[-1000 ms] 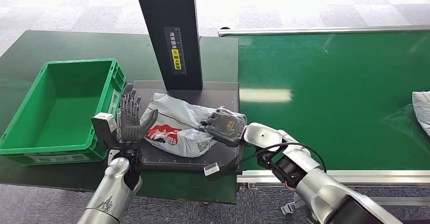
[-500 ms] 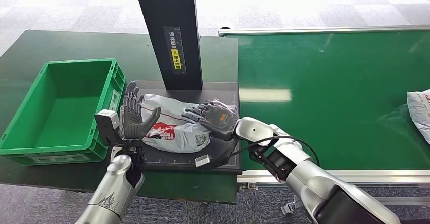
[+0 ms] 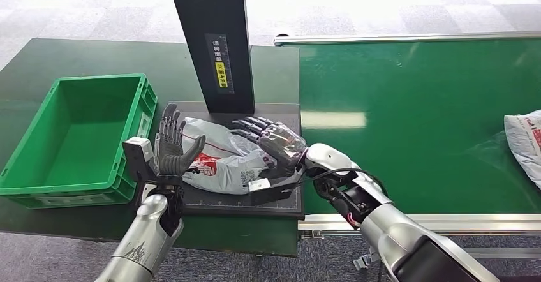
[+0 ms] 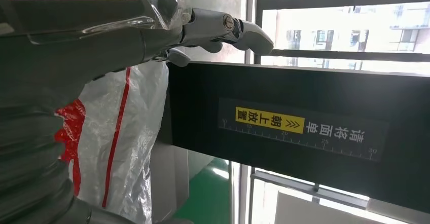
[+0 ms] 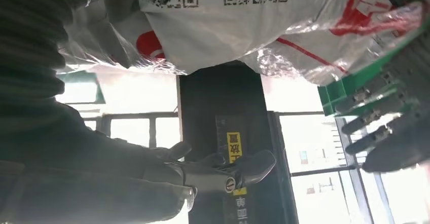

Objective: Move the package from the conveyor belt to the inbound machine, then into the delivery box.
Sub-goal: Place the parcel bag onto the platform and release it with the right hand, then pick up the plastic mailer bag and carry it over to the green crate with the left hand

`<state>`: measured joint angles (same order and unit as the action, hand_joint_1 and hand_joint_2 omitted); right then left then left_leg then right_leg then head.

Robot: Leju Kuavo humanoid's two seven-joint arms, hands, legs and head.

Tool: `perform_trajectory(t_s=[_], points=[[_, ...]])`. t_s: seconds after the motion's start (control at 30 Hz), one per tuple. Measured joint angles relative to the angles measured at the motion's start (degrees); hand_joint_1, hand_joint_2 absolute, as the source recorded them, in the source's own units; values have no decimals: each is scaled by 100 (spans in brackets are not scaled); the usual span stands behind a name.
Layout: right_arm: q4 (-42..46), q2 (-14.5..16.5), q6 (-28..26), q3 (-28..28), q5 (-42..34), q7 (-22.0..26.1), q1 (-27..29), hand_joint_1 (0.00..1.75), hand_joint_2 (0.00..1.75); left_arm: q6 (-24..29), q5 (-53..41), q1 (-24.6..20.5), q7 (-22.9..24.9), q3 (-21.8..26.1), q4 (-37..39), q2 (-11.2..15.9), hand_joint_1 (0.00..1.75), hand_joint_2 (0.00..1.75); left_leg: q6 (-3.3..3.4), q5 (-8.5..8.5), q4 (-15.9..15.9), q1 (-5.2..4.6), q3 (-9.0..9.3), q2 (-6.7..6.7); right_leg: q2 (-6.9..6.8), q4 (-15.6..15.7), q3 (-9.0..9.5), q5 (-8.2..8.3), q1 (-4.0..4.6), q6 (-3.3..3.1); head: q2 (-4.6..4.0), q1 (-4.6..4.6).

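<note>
A white package (image 3: 220,157) with red print lies on the black platform (image 3: 281,196) of the inbound machine, below its black column (image 3: 210,39). My left hand (image 3: 173,148) stands upright with fingers apart, its palm against the package's left end. My right hand (image 3: 271,140) has its fingers spread along the package's right side and grips nothing. In the right wrist view the package (image 5: 284,16) lies across the frame, my right hand (image 5: 152,178) stretches out beside it, and the left hand's fingers (image 5: 385,122) stand on its far side. The left wrist view has the package (image 4: 116,148) next to my left hand (image 4: 101,41).
The green delivery box (image 3: 38,161) stands left of the platform, close behind my left hand. The green conveyor belt (image 3: 415,122) runs to the right, with a second white package (image 3: 524,138) at its right edge. A yellow label (image 3: 221,62) marks the column.
My right hand went from curled on the package's right edge to fingers spread. The package shifted slightly left toward my left hand. The second package moved further into view on the belt.
</note>
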<state>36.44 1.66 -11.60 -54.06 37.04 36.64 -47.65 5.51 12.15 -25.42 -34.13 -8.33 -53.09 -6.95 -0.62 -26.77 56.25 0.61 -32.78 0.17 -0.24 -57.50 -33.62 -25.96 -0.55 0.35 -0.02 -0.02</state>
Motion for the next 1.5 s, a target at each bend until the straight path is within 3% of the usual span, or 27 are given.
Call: perform_trajectory(t_s=[0.2,0.4,0.8,0.97,1.23,1.4,1.5], points=[[397,-14,413,677,-1076,221,346,0,175,-74,9,11,17,-27,0,8,0,175,0,0,0,0,0,-2,0,0,0,0,0,0,0,0],[1110,-51,1409,1617,-2555,328,872,0,175,-244,-41,68,127,-130,0,39,0,175,0,-1,0,0,-4,-3,-1,0,-1,0,0,0,1,0],[1560,-80,1473,2120,-2642,335,1137,0,175,-257,-59,83,137,-174,0,63,0,175,0,0,0,0,-3,0,0,0,-3,0,0,0,0,0],[1888,-133,1812,2353,-3154,336,1397,0,175,-455,-313,168,196,-243,-29,85,0,175,0,-2,0,-1,-5,-4,-1,0,-4,-1,-1,1,1,1],[2486,-237,2167,3014,-3338,336,1913,0,175,-1533,-1787,301,468,-859,-14,279,0,175,1,-3,0,-1,-7,-3,-1,1,-6,-1,-1,1,0,0],[2605,-191,2449,3455,-3772,5,2148,0,175,-1415,-2884,214,915,-1279,158,333,0,175,1,-3,0,-1,-6,-3,-1,1,-5,-1,-1,0,1,1],[2605,-144,2548,3672,-3943,-100,2245,0,175,-1363,-3087,136,1026,-1411,253,371,0,175,1,-2,0,-1,-6,-2,-1,1,-5,-1,-1,0,0,0]])
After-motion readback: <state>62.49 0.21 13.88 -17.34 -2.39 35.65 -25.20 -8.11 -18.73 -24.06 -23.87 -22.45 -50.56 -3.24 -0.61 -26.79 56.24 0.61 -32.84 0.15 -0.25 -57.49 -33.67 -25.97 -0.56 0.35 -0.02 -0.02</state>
